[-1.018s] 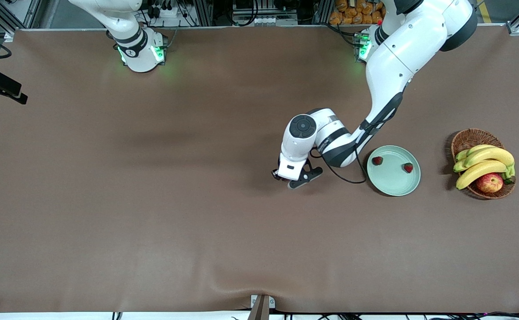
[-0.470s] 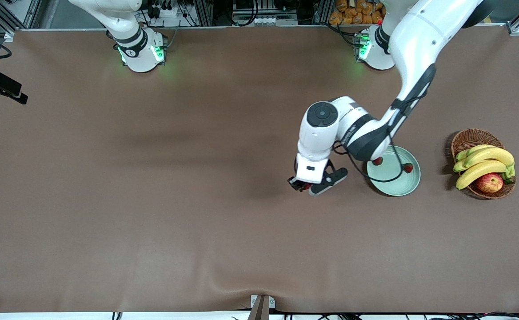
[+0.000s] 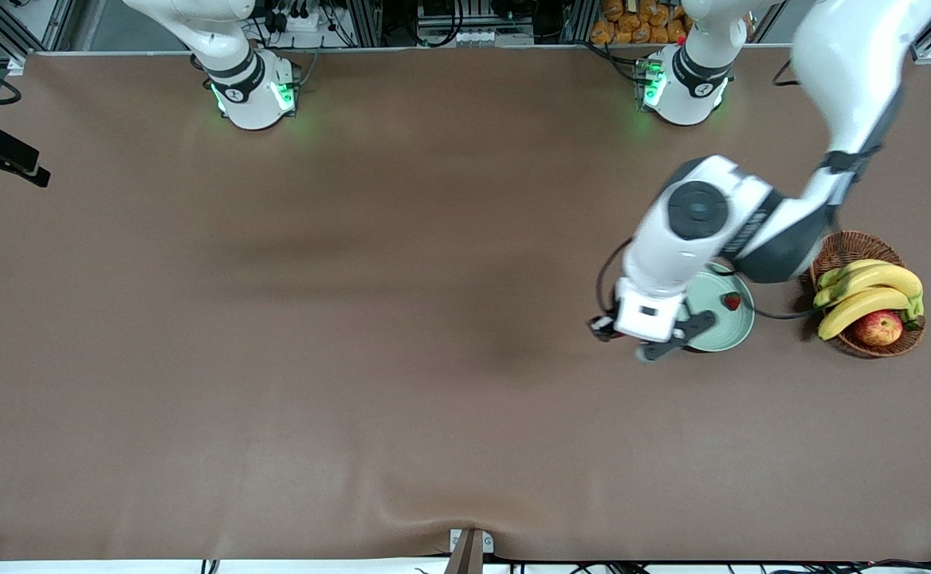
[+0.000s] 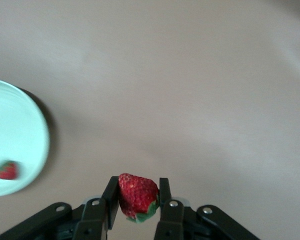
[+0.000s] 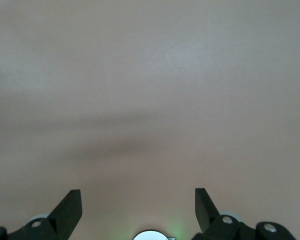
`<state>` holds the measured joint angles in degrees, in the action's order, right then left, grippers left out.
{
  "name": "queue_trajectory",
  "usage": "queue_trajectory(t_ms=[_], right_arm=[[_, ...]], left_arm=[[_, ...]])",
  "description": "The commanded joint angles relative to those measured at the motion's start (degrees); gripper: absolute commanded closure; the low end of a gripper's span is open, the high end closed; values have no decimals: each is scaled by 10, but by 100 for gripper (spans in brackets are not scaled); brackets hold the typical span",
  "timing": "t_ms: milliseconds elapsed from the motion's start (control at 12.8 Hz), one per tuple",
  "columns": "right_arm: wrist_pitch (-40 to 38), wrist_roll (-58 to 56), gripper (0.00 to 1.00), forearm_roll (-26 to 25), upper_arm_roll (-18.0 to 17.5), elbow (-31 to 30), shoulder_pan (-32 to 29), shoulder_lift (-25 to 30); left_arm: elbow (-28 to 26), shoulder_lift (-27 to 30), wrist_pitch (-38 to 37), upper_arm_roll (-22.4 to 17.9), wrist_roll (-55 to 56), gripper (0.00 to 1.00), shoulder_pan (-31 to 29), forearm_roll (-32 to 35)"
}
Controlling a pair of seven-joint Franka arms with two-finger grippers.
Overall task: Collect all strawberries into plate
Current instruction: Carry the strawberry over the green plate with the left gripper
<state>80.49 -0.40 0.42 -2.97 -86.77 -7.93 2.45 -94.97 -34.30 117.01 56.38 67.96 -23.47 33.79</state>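
The table point(image 3: 274, 359) carries the whole scene under a brown cloth. The left arm reaches across it, and the left gripper point(image 4: 136, 200) hangs in the air over the cloth just beside the plate point(image 3: 732, 331), at the plate's 9 o'clock in the front view. Its fingers point(image 4: 111, 200) are clamped on a strawberry point(image 4: 137, 196) — red flesh between the pads, green top down. The step in hand, by judgement, is the carry of this berry to the plate.

The next move calls for bringing the gripper over the plate's bare floor, lowering it, then releasing. The plate rim is shallow, so a high release risks the berry rolling out.

The right gripper point(image 5: 138, 210) waits near its own base, jaws spread wide and holding nothing.

The wicker basket point(image 3: 836, 251) sits at the plate's 3 o'clock, near but apart, holding bananas point(image 3: 872, 291) and an apple point(image 3: 878, 327). It does not block the approach.

A second strawberry point(image 3: 732, 301) lies in the plate at about 3 o'clock — the release should avoid landing on it. A third is not visible; the arm covers part of the plate.
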Motion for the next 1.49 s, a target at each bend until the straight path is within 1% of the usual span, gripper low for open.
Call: queue_trajectory(t_ms=[0,157,391,470,626,705,861,939,1018,1096,1174,1252,1409], right_arm=[[-7,7,0,9,-5,14,-8,-7],[-6,7,0,10,-5,14,-6,-7],[-6,7,0,10,-5,14,-8,-7],[-6,7,0,10,-5,14,-7,-7],[-6,7,0,10,-5,14,-7,-7],[-6,7,0,10,-5,14,-7,-7],[-6,7,0,10,-5,14,-7,-7],[-6,7,0,10,-5,14,-7,-7],[-6,7,0,10,-5,14,-7,-7],[-6,7,0,10,-5,14,-7,-7],[-6,7,0,10,-5,14,-7,-7],[-6,7,0,10,-5,14,-7,-7],[-6,7,0,10,-5,14,-7,-7]], left_arm=[[-20,12,-51,36,-80,100,-67,-11],[-33,13,-98,37,-148,100,-105,-11],[-71,14,-127,51,-248,100,-180,-10],[-86,13,-127,52,-265,100,-200,-7],[-108,13,-121,49,-274,100,-209,8],[-115,4,-118,46,-274,100,-220,32],[-128,-24,-81,46,-274,100,-246,37],[-132,-29,-66,44,-274,95,-249,38],[-131,-33,-60,41,-274,84,-249,38],[-131,-39,-55,41,-274,65,-248,38],[-131,-43,-47,38,-274,15,-247,38],[-130,-45,-38,38,-271,0,-247,37],[-120,-30,-41,43,-265,0,-247,29]])
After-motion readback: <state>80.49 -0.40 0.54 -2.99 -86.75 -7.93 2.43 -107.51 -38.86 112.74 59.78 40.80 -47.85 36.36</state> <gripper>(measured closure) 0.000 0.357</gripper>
